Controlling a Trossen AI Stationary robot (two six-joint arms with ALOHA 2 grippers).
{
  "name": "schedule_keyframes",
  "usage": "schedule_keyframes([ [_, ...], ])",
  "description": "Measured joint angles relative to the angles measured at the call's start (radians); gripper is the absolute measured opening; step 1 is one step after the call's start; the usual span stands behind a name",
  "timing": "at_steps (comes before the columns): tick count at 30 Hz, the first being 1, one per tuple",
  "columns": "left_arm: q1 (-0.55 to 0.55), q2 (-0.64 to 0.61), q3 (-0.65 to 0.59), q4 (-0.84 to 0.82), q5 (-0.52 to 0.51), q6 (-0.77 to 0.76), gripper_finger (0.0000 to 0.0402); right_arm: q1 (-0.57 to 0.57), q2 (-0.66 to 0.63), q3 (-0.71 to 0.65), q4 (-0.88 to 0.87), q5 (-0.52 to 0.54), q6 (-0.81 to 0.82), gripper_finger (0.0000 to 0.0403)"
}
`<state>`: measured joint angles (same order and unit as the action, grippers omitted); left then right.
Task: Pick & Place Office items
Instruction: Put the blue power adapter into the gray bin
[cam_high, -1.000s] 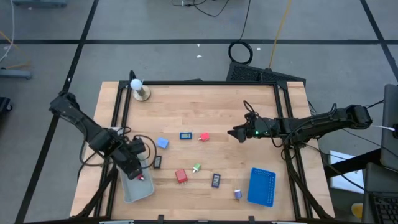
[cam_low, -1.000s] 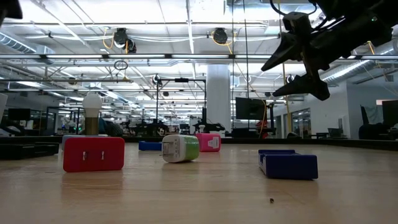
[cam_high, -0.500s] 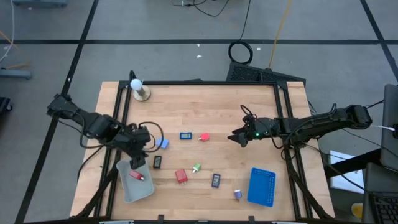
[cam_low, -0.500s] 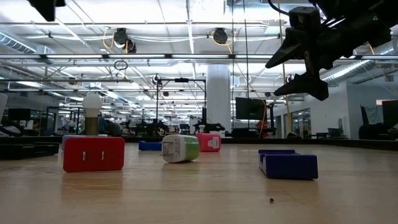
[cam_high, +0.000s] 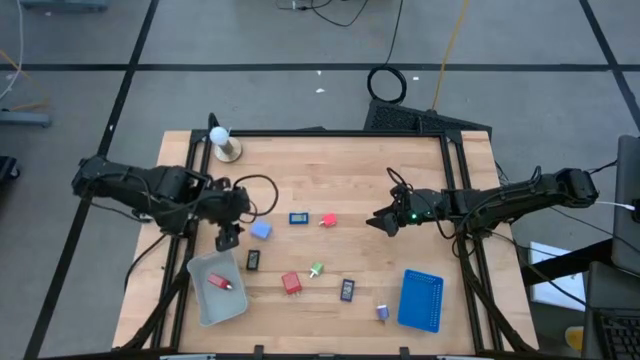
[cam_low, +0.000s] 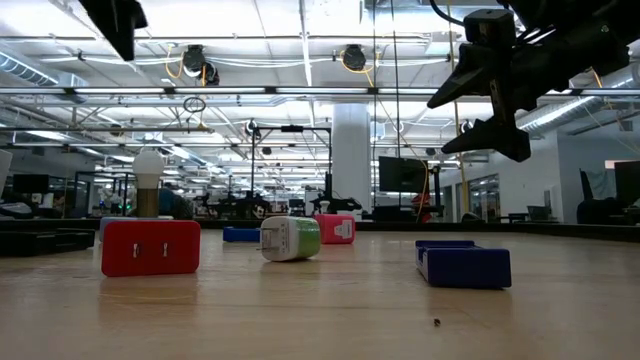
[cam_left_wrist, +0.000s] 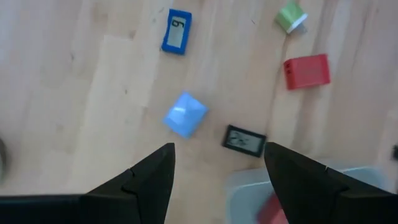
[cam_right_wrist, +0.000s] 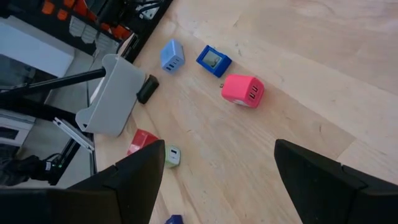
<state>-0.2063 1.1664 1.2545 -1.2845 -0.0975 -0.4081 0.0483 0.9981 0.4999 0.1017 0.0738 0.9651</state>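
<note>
Wooden bench (cam_high: 340, 180) carries it all. Left gripper (cam_high: 227, 240), jaws apart and empty, hangs beside the light-blue block (cam_high: 262, 230) and above the grey tray (cam_high: 215, 290) holding a red piece (cam_high: 221, 282). Right gripper (cam_high: 380, 220), jaws wide and empty, hovers near the pink block (cam_high: 327, 220).

Office items (cam_high: 291, 284) scattered mid-table, one piece (cam_high: 220, 282) seemingly in left tray (cam_high: 205, 305), second tray (cam_high: 421, 300) at right
</note>
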Motion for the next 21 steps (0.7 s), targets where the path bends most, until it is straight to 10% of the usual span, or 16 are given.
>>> schedule_keyframes([
  [21, 0.257, 0.282, 0.000, 0.003, 0.115, 0.690, 0.0251, 0.000, 0.000, 0.000, 0.083, 0.003, 0.047, 0.0293],
])
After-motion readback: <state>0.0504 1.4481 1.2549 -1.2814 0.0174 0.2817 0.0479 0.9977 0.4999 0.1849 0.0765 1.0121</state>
